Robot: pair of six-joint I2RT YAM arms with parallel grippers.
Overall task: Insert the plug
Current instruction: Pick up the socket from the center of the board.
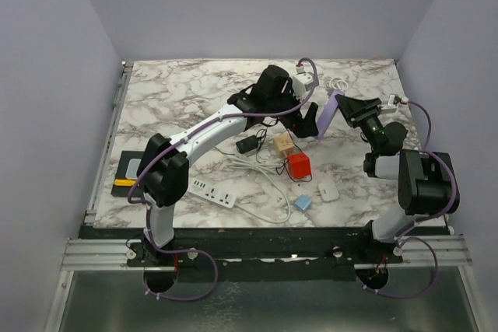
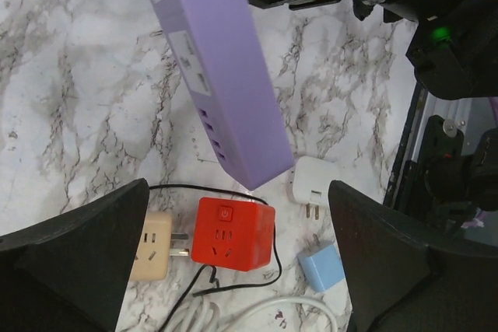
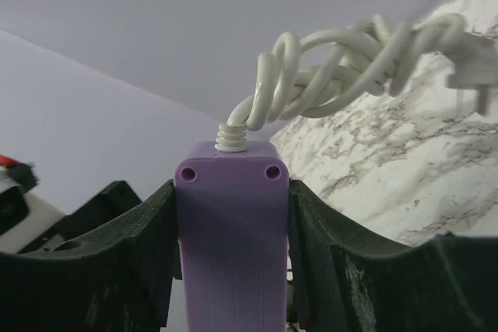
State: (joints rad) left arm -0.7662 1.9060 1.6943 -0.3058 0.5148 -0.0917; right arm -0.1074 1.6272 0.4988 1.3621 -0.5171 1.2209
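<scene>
The one readable sign is a power symbol on the button [image 2: 224, 212] of the red cube socket [image 2: 233, 237], seen from the left wrist. No other markings are legible.

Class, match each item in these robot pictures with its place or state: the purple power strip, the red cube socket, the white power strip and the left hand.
Items:
1. purple power strip
2. red cube socket
3. white power strip
4. left hand

Places or states:
A. lying flat on the near left part of the table
B. open, holding nothing
C. tilted, gripped by the right hand
D. on the marble, right next to a beige adapter

Pairs: 1-C, 2-D, 3-A, 4-B
</scene>
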